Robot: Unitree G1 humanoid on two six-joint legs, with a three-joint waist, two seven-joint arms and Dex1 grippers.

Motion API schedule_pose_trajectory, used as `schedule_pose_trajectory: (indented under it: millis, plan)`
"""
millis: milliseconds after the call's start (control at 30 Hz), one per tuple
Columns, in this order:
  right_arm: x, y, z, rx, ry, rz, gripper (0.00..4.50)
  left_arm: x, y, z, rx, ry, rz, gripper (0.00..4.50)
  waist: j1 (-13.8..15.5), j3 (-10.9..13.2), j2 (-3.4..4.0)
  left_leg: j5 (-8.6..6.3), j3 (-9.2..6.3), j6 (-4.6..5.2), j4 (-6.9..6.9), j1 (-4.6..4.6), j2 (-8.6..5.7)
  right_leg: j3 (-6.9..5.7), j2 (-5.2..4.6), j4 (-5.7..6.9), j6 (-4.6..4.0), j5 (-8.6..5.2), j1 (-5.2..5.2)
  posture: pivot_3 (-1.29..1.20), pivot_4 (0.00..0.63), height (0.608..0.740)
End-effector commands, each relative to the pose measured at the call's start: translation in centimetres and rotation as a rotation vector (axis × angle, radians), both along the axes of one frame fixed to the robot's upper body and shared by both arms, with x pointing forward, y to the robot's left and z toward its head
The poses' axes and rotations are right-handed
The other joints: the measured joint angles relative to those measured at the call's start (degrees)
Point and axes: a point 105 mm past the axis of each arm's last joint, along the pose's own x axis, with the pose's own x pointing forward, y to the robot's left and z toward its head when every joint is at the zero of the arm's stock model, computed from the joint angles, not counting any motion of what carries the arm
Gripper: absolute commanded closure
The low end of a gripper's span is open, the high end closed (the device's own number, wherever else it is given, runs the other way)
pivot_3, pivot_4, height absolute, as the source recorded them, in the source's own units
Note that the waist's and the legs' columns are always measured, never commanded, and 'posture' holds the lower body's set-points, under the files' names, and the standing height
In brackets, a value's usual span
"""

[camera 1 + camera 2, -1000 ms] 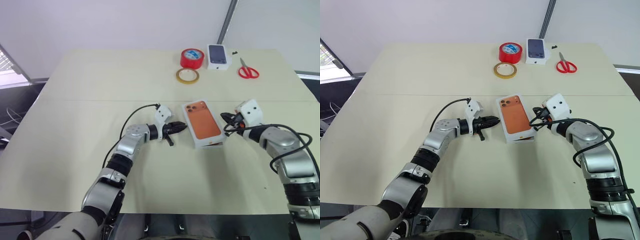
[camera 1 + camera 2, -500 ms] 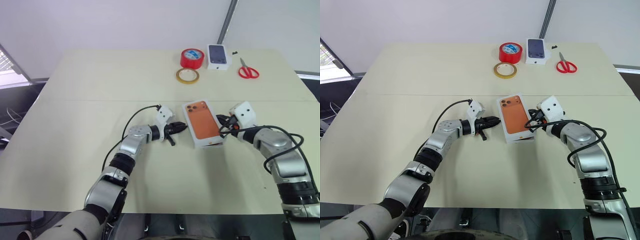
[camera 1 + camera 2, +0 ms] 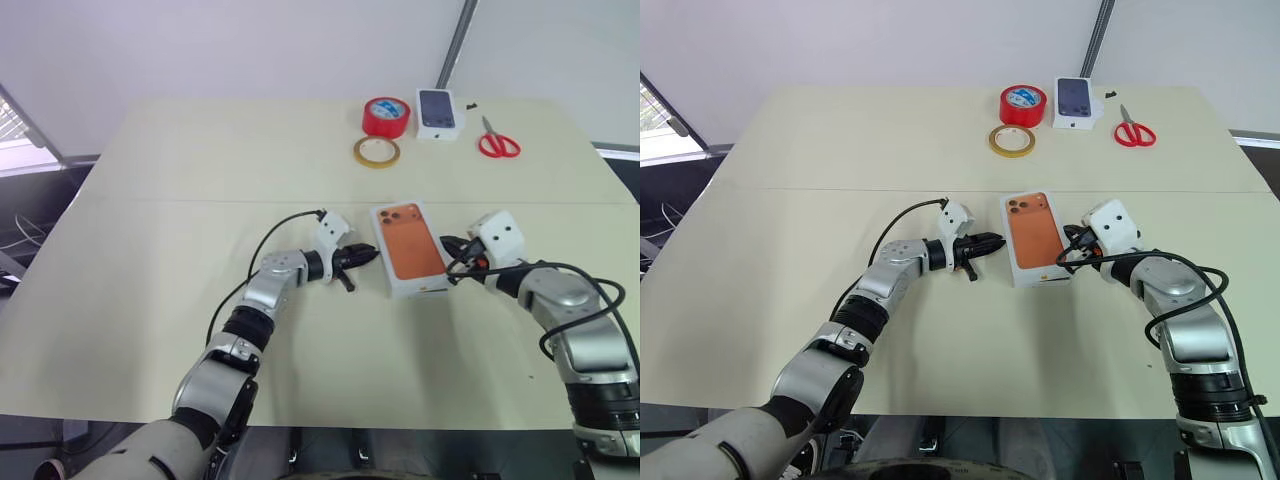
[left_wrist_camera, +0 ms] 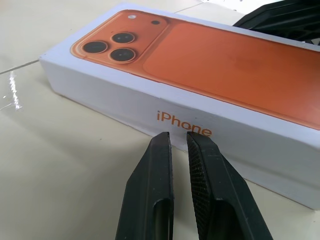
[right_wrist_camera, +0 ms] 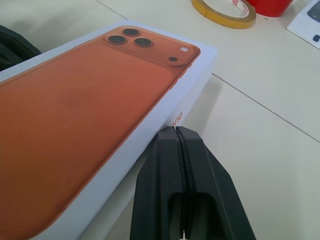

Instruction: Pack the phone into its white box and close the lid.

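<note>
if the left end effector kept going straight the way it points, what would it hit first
Most likely the long white side of the white cardboard box with the orange phone picture, right by its orange lettering. The left end effector points straight at it, close; touching or not is unclear.

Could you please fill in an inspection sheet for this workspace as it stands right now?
Surface: beige table, a seam line across it.
Job's things: lid, orange phone picture up, sits on the white box; phone itself hidden.
Clutter: red tape roll, yellow tape ring, smaller white box, red scissors along the far edge.
Grippers: left tool almost closed, holding nothing, at the box's long side; right tool shut, empty, at the opposite side.
Cables: black cable loops over the left forearm; another on the right arm.
Surroundings: pale wall, grey pole.
</note>
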Motion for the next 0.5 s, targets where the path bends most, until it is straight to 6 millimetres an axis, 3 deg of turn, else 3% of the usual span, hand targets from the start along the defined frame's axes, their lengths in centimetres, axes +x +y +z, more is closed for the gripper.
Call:
schedule_pose_trajectory:
  millis: [33,367,500]
  plan:
    - [-0.5,0.7,1.3,-0.005,-0.046,0.040,4.47,-0.8,-1.6,1.6,-0.030,-0.059,-0.065,3.92,0.00,0.00,0.00,0.00,0.00,0.00,0.00,0.00,0.00,0.00,0.00,0.00,0.00,0.00,0.00,0.00,0.150,0.740]
    - [-1.5,1.3,0.6,-0.015,-0.021,0.077,4.47,-1.1,-1.3,1.6,-0.031,-0.061,-0.069,3.92,-0.02,0.00,0.00,0.00,0.00,0.00,0.00,0.00,0.00,0.00,0.00,0.01,0.00,0.00,0.00,0.00,0.150,0.740]
    - [-2.0,1.5,-0.8,-0.072,0.018,0.108,4.47,-1.2,-1.0,1.4,-0.019,-0.066,-0.067,3.92,-0.02,0.00,0.00,0.00,0.00,0.00,0.00,0.01,0.00,0.00,0.00,0.01,0.00,0.00,0.00,0.00,0.150,0.740]
